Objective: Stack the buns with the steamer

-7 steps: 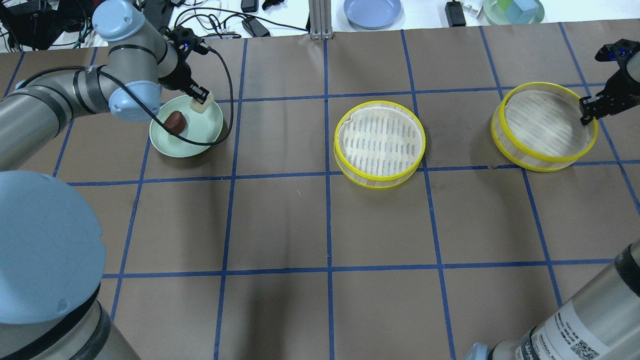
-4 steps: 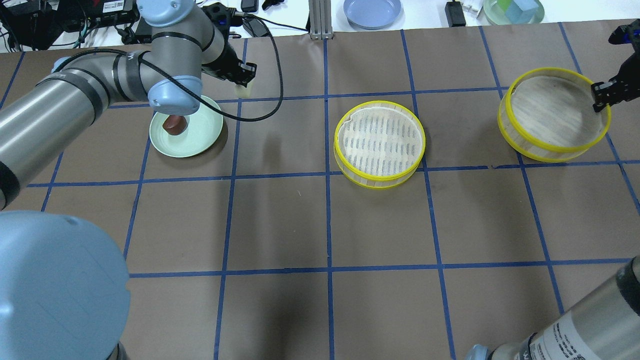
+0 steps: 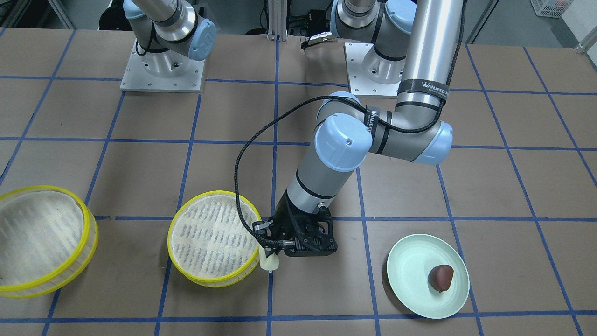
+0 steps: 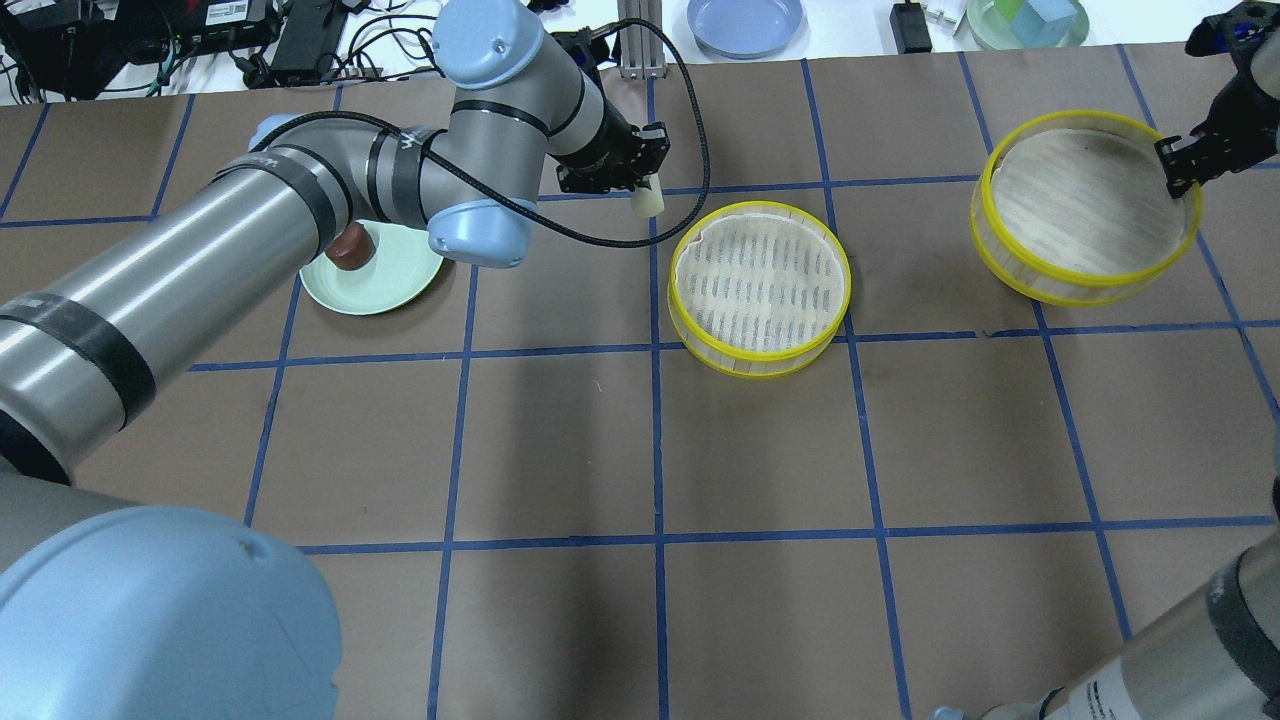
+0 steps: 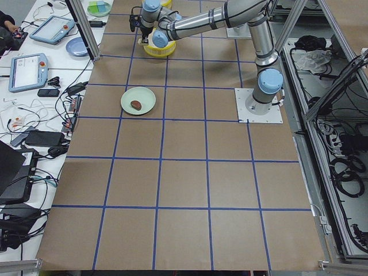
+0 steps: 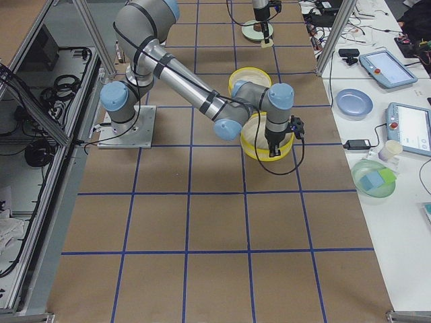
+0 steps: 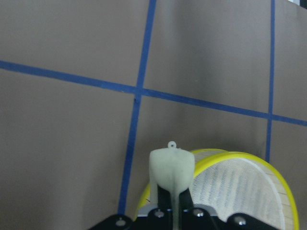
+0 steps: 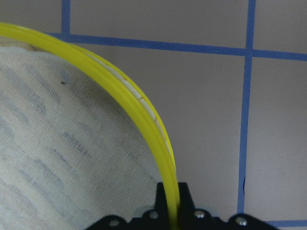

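Note:
My left gripper (image 4: 645,190) is shut on the cream-white bun (image 4: 649,201) and holds it just off the far-left edge of the middle steamer tier (image 4: 760,285). The bun also shows in the front view (image 3: 269,262) and the left wrist view (image 7: 171,165). The dark reddish-brown bun (image 3: 441,277) lies on the mint-green plate (image 3: 410,266); overhead my left arm half hides it. My right gripper (image 4: 1178,178) is shut on the yellow rim (image 8: 144,120) of the second steamer tier (image 4: 1085,200), which hangs tilted above the table at the far right.
A blue plate (image 4: 745,22), a green bowl with blocks (image 4: 1028,22), cables and adapters sit past the table's far edge. An aluminium post (image 4: 635,40) stands at the far middle. Blue tape lines grid the brown table.
My left gripper has carried the cream-white bun from the mint plate rightward to the middle tier's edge. My right gripper has lifted the second tier and shifted it slightly farther.

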### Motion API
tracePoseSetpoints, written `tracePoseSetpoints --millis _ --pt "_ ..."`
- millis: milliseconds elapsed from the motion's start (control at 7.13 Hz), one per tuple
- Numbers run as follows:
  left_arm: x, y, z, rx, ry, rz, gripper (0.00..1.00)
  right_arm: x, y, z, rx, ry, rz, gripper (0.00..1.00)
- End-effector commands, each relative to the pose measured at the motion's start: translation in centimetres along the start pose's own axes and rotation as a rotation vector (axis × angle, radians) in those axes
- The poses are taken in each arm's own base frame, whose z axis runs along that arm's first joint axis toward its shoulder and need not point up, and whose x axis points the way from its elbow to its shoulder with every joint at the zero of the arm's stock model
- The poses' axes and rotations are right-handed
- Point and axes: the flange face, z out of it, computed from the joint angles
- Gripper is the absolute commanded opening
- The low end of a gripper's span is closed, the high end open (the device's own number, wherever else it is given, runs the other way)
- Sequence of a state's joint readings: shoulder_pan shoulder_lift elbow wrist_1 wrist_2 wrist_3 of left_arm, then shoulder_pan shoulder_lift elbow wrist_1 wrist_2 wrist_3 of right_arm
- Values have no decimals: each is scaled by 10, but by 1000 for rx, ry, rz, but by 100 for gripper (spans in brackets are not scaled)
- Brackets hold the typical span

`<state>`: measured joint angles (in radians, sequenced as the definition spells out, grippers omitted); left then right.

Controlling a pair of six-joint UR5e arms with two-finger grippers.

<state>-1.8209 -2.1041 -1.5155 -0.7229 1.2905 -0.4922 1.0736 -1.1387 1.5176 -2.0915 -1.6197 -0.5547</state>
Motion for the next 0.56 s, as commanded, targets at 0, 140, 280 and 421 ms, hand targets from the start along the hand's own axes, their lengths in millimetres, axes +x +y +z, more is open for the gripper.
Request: tracePoseSetpoints --millis 0,140,280,421 --pt "15 22 38 -32 44 -17 0 -9 2 -1 -23 -16 47 0" --pt "17 28 50 -90 94 -87 0 -25 1 -3 -25 -16 29 0" --pt "14 34 55 -112 92 -141 43 -32 7 -8 -25 -16 41 0" --pt "9 43 62 -125 75 -136 99 -34 10 -13 -23 -13 47 0"
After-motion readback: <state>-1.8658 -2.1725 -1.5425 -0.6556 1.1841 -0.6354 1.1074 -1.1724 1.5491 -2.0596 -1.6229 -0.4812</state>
